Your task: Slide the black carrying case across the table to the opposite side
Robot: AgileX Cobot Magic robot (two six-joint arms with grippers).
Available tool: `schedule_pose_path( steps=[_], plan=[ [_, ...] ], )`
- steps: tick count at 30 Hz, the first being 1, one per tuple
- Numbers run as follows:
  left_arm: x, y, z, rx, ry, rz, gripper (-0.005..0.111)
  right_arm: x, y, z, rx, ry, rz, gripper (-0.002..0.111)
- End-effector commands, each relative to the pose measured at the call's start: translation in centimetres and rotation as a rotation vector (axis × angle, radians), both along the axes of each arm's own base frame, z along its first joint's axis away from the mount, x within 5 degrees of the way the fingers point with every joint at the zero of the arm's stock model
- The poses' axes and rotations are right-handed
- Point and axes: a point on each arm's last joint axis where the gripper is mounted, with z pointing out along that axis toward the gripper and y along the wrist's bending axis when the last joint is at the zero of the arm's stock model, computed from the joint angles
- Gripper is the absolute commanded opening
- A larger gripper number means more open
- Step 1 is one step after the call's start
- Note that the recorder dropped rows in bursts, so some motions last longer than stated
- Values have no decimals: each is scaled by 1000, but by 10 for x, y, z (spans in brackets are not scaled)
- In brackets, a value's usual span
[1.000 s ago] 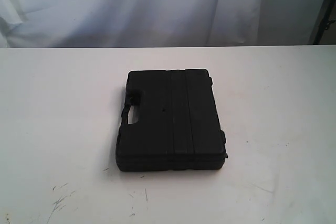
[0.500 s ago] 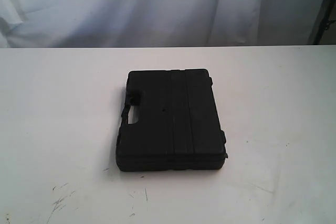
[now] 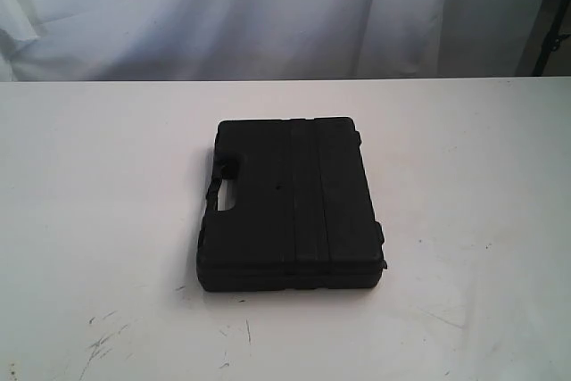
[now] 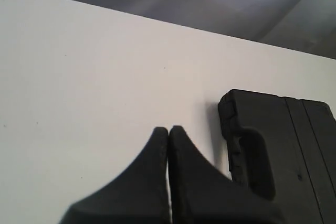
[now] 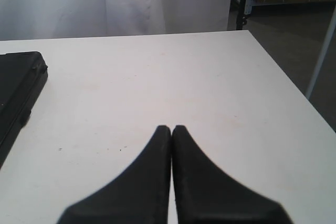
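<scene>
The black carrying case (image 3: 290, 202) lies flat near the middle of the white table (image 3: 464, 167), its handle cut-out facing left. No arm shows in the exterior view. In the left wrist view my left gripper (image 4: 169, 129) is shut and empty above bare tabletop, with the case's handle end (image 4: 273, 150) close beside it. In the right wrist view my right gripper (image 5: 171, 128) is shut and empty over bare table (image 5: 173, 77), and a corner of the case (image 5: 18, 87) shows well away from it.
Dark scuffs (image 3: 103, 341) mark the table near its front left. A white curtain (image 3: 223, 6) hangs behind the far edge. The table's right edge (image 5: 286, 80) drops to a floor with a dark frame leg (image 5: 242, 3) beyond.
</scene>
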Motion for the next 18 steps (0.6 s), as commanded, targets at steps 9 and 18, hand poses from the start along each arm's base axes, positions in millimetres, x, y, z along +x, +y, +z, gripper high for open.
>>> schedule_pose_path(
  steps=[9, 18],
  plan=[
    [30, -9, -30, -54, 157, -120, 0, 0, 0, 0, 3, -5, 1, 0],
    [75, -52, -54, -47, 322, -287, 0, 0, 0, 0, 3, -5, 1, 0]
  ],
)
